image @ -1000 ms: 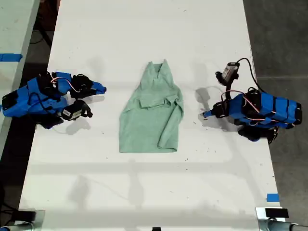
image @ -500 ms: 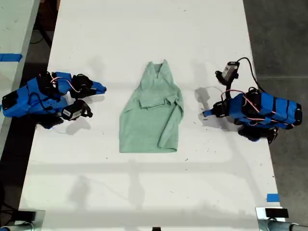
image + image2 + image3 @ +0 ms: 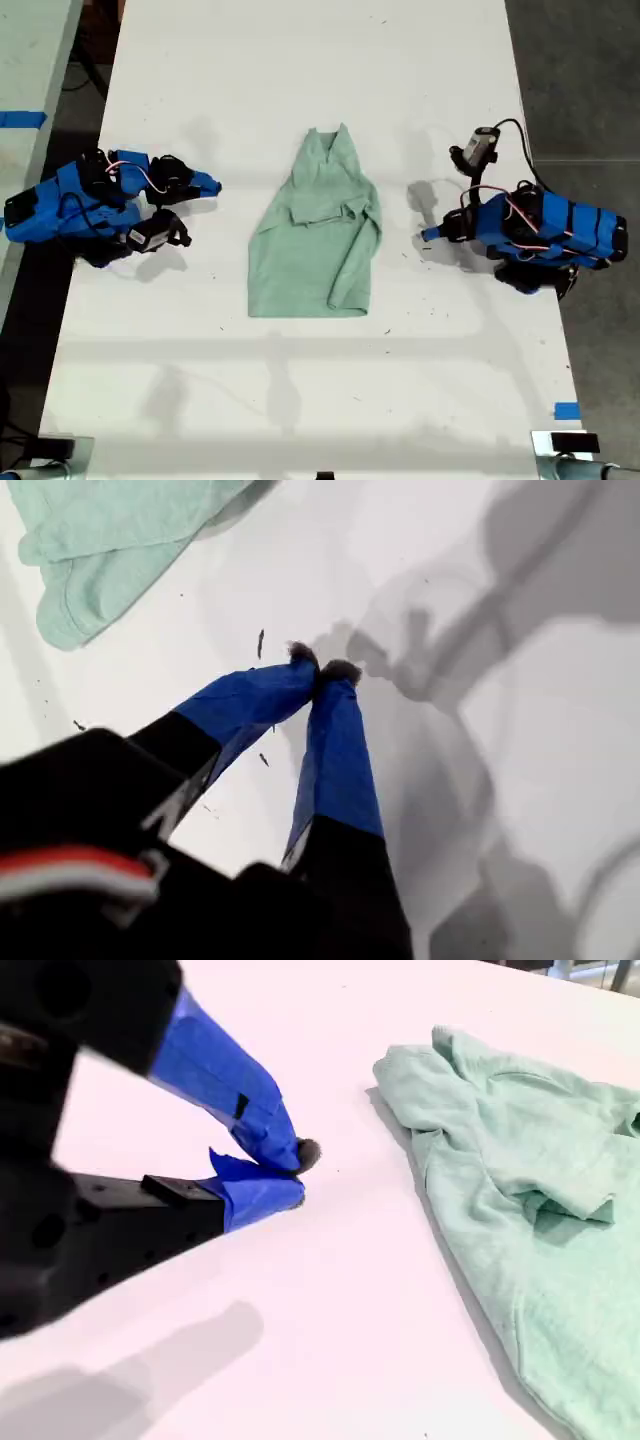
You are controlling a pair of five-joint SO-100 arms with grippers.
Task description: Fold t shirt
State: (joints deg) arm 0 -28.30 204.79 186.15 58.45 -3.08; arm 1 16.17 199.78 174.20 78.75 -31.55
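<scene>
From the exterior view, the small pale mint-green soft cloth t shirt [image 3: 317, 232] lies in the middle of the long white bench [image 3: 300, 60], its long way running up and down the view, with one blue arm on each side, both about as near. In the first wrist view, my first claw [image 3: 320, 670] is clenched on nothing, and the shirt lies ahead of its tips and off to one side. In the second wrist view, my second claw [image 3: 295, 1175] is nearly pinched together, empty, with the shirt close by.

My first pincer [image 3: 320, 670] and my second pincer [image 3: 295, 1175] rest closed, tips touching.
</scene>
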